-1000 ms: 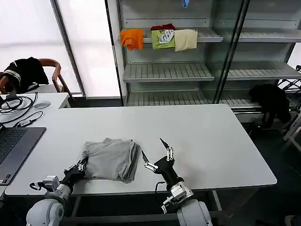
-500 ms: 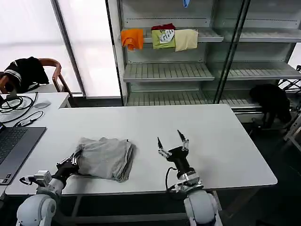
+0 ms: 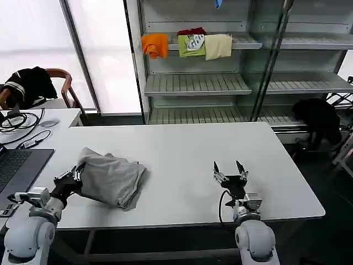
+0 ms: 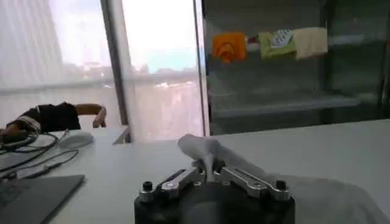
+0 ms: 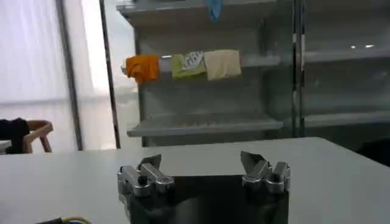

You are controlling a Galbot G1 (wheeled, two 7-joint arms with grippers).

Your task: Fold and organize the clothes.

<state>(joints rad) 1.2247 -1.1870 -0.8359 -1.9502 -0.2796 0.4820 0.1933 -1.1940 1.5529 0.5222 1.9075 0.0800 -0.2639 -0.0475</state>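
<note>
Grey shirt bundle (image 3: 110, 179) is lying folded-ish on the white worktop (image 3: 182, 149), toward the robot's left and near the front edge — lumpy, with its left end lifted well off the worktop where it is being held. Left pincer (image 3: 73, 178) is clamping down on that left edge of the shirt bundle; in the left wrist view the left pincer (image 4: 210, 173) is pinching a raised fold of grey cloth (image 4: 204, 152) between its closed fingers, the rest of the fabric spreading out across the worktop beyond it. Right pincer (image 3: 230, 175) is hovering over bare worktop at the robot's right front, well apart from the shirt bundle, fingers spread and holding nothing — the right wrist view is showing the right pincer (image 5: 204, 173) with a wide gap between its fingertips. A laptop (image 3: 16, 171) is sitting on the left edge of the worktop just beside the left arm, with cables (image 3: 19, 121) and a mouse (image 3: 48, 123) on the adjoining desk behind it. Behind the worktop a shelving unit (image 3: 193, 83) is carrying folded orange (image 3: 155, 44), green (image 3: 191, 45) and cream (image 3: 218, 46) garments on an upper shelf. A black garment (image 3: 30, 83) is draped over a chair at far left, another black garment (image 3: 317, 118) at far right.
</note>
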